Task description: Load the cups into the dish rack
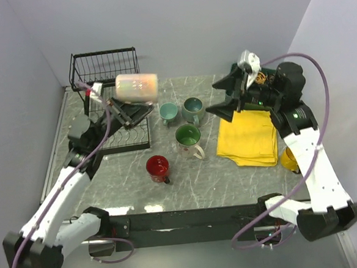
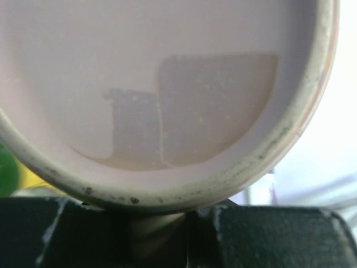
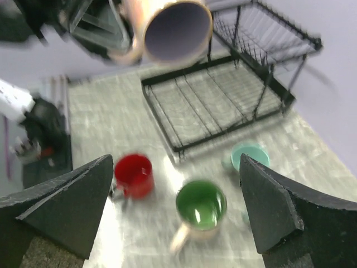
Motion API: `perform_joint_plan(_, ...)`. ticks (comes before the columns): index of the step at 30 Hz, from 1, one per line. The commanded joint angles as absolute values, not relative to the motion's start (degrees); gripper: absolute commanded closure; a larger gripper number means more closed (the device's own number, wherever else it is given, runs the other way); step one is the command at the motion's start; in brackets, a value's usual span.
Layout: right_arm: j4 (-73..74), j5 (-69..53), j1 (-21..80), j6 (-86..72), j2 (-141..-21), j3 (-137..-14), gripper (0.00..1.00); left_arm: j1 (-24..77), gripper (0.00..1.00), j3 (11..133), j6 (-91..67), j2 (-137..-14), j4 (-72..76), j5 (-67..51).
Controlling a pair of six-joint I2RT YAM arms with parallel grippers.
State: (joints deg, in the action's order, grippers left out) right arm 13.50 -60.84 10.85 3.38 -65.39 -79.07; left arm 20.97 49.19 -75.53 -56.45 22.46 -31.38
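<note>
1. Views each catch diff stuff. Top cam has the whole table point(image 1: 231, 185). The beige mug point(image 1: 136, 88) is in the air on its side, over the back part of the dish rack point(image 1: 121, 141) flat base and just in front of the raised basket tier point(image 1: 103, 68).
2. Left wrist cam is basically all mug, one pale round face w/ a speckled edge. Can't tell if that's base or inside. The left gripper point(image 2: 167, 234) is clamped on the mug's handle at the bottom of frame.
3. Right wrist cam gets what the others don't: the mug's mouth points that way, greyish-purple inside. The right gripper point(image 3: 175, 162) fingers are spread wide w/ nothing between them.
4. Room: the rack sits in the back-left corner, w/ the back wall point(image 1: 189, 23) and left wall point(image 1: 16, 90) close by. Its right and near sides face open table.
5. Other mugs are upright on the table, off the rack. One teal mug point(image 1: 168, 112) is just right of it, w/ a second teal mug point(image 1: 193, 108) beside that. The cream mug point(image 1: 188, 137), green inside, is in front of them, and the red mug point(image 1: 158, 168) is nearer the arms.
6. A yellow mug point(image 1: 287, 159) peeks out behind the right arm, next to the yellow cloth point(image 1: 247, 138). In the top cam the right gripper hangs over the cloth's back edge, right of the teal pair.
</note>
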Motion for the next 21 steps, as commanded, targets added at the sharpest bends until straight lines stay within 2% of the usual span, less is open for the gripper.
perform_joint_plan(1, 30.7, -58.8, 8.1, 17.6, -58.9, -74.0, 0.0, 17.1, 0.99, 47.9, -60.2, -48.3, 9.2, -23.7)
perform_joint_plan(6, 23.7, -62.3, 4.8, 15.4, -53.8, -57.3, 0.0, 13.5, 0.99, 42.2, -54.5, -45.0, 6.6, -16.0)
perform_joint_plan(11, 13.4, -67.7, -3.0, 10.0, -49.8, -46.2, 0.0, 10.8, 0.99, 34.1, -52.7, -45.3, 15.5, -11.5)
perform_joint_plan(15, 10.3, -69.3, -4.9, 10.8, -47.6, -40.5, 0.0, 8.3, 0.99, 31.5, -51.4, -47.9, 20.1, -6.7)
perform_joint_plan(21, 13.9, -68.0, -6.9, 15.6, -46.7, -39.8, 0.0, 6.6, 0.99, 30.9, -46.6, -55.6, 25.5, -0.2)
